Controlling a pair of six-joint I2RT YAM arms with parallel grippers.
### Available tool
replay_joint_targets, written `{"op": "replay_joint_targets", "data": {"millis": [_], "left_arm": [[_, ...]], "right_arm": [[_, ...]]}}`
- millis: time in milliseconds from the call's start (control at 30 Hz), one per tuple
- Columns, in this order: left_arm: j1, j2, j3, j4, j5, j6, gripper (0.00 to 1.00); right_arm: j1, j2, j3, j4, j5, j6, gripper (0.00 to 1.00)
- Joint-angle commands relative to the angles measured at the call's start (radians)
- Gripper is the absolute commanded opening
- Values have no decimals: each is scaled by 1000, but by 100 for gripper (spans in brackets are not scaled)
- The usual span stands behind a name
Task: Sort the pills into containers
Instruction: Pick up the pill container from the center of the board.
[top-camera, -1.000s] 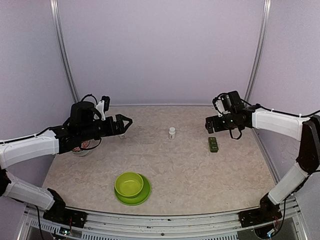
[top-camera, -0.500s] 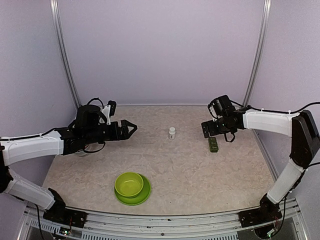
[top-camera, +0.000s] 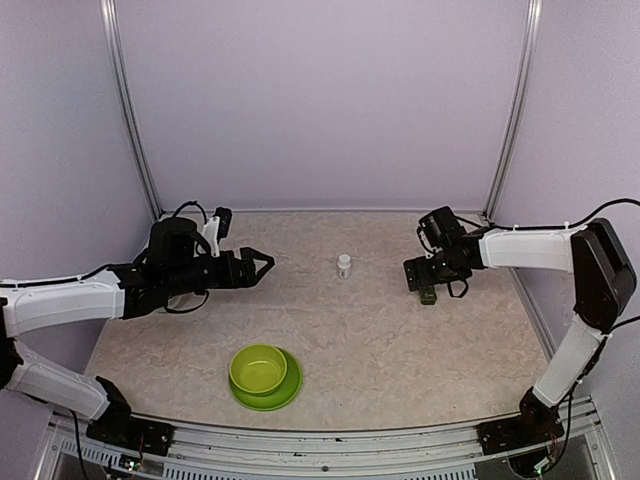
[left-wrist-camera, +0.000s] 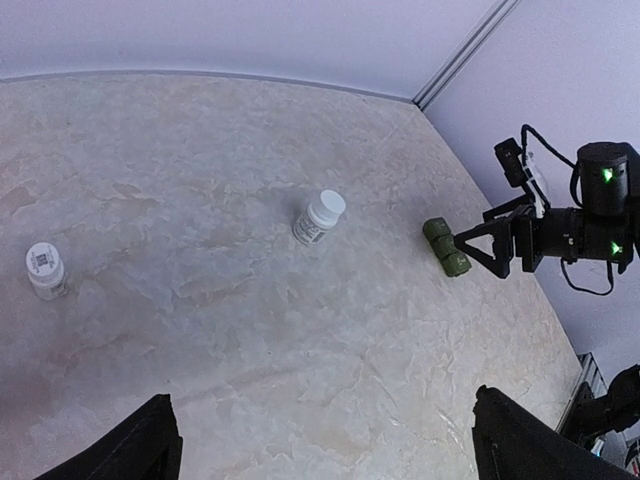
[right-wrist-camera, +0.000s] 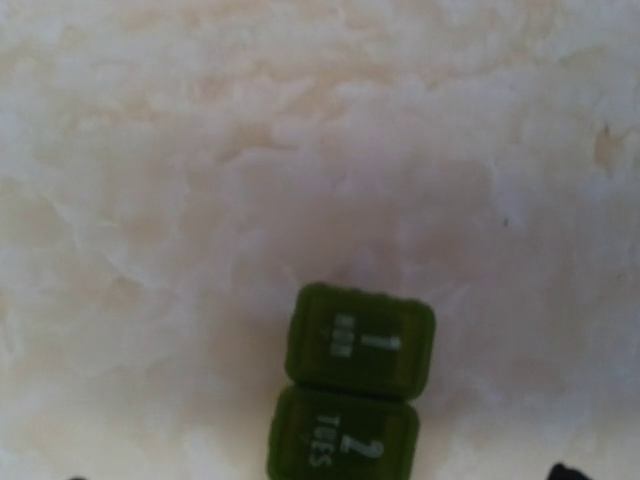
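The dark green pill box (top-camera: 428, 296) lies on the counter (top-camera: 360, 340) at the right middle of the top view, with its lids shut (two read MON and TUES). The right end effector (top-camera: 424, 278) hangs right over it, wide open and holding nothing. The left end effector (top-camera: 263, 266) is at the left middle, also wide open and empty. A white pill bottle (top-camera: 344, 265) stands between them.

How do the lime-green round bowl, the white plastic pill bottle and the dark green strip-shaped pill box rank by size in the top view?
1. lime-green round bowl: clearly largest.
2-3. white plastic pill bottle and dark green strip-shaped pill box: look alike; box partly hidden, so unranked.
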Motion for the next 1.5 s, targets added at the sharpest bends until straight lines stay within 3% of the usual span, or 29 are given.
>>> {"op": "replay_joint_targets", "data": {"millis": [0, 567, 867, 1467], "left_arm": [[-7, -58, -31, 43, 3, 3, 99], [-10, -41, -40, 73, 46, -18, 99], [-10, -52, -56, 74, 30, -13, 99], [-10, -22, -52, 92, 35, -26, 99]], "right_arm": [[10, 19, -31, 45, -2, 19, 98], [9, 81, 51, 15, 18, 19, 94], [9, 87, -57, 63, 48, 55, 93], [-48, 148, -33, 124, 6, 75, 78]]}}
